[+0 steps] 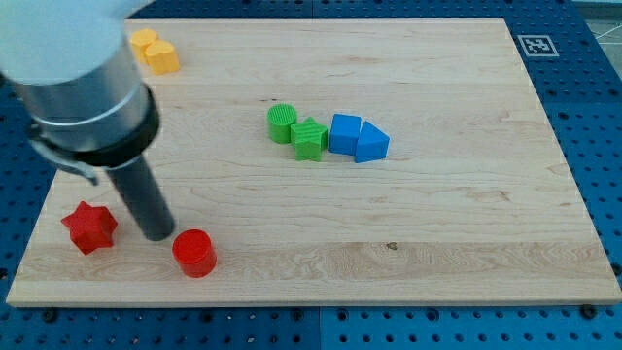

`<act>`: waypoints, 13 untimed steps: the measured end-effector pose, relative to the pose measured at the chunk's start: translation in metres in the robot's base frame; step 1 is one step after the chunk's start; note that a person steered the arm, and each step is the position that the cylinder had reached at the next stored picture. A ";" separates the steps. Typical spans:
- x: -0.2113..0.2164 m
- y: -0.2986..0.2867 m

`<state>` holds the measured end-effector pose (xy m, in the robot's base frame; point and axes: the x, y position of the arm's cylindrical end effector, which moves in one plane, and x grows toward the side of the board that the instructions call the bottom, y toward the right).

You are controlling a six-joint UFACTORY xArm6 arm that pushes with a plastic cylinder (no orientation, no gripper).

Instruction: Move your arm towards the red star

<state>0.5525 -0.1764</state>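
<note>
The red star (89,227) lies near the board's bottom left corner. My tip (157,235) rests on the board just to the star's right, a short gap apart. A red cylinder (194,253) stands right below and to the right of my tip, close to it. The rod rises up and left from the tip into the grey arm body at the view's top left.
A green cylinder (282,123), a green star (310,138), a blue cube (344,133) and a blue triangular block (371,143) sit in a row at the board's middle. Yellow blocks (155,51) lie at the top left. The wooden board (437,224) rests on a blue pegboard.
</note>
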 end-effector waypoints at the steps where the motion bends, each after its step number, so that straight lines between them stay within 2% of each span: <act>1: 0.014 -0.009; 2: 0.049 0.026; 4: 0.049 0.213; 5: 0.038 0.280; 6: 0.064 0.266; 13: 0.065 -0.044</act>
<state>0.6177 -0.2208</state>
